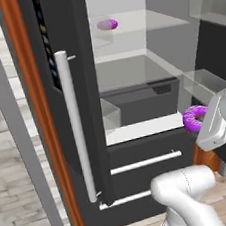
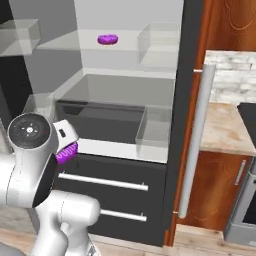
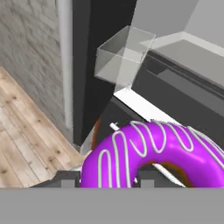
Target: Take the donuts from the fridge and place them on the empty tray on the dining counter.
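The fridge [image 1: 73,64] stands open, white inside with glass shelves. One purple donut [image 1: 107,24] [image 2: 107,39] lies on an upper glass shelf. A second purple donut [image 1: 194,118] [image 2: 66,153] [image 3: 153,151] with white icing lines is held in front of the fridge's lower edge, outside the shelves. My gripper [image 1: 201,121] [image 3: 105,181] is shut on this donut; the hand hides its fingers in both base views. The tray and the dining counter are out of view.
The left fridge door [image 1: 76,125] with its long white handle swings out at the left. Dark drawers [image 2: 107,187] with white bars sit under the open compartment. A wooden cabinet and stone counter [image 2: 225,130] stand to the right. Wooden floor [image 3: 26,131] lies below.
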